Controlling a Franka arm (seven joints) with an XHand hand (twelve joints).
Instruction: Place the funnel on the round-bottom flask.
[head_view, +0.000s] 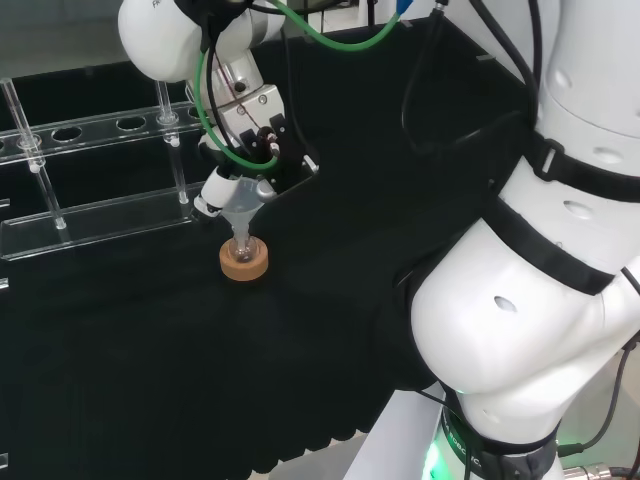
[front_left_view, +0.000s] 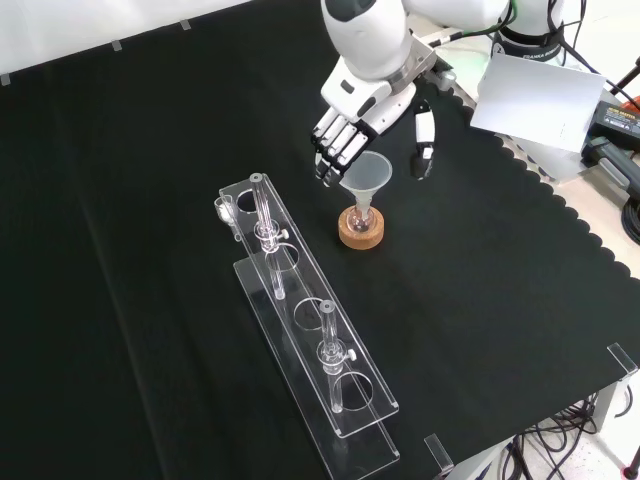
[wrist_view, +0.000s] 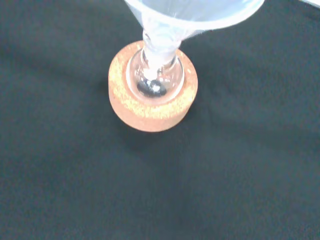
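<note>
The funnel (front_left_view: 366, 176) sits upright with its stem in the neck of the flask (wrist_view: 154, 80), which rests in a cork ring (front_left_view: 360, 229) on the black cloth (front_left_view: 150, 180). The hand (front_left_view: 352, 120) hovers just above, fingers (front_left_view: 333, 148) and thumb (front_left_view: 425, 140) spread either side of the funnel's rim, gripping nothing. In the front view, a clear rack (front_left_view: 300, 330) stands left of the flask.
</note>
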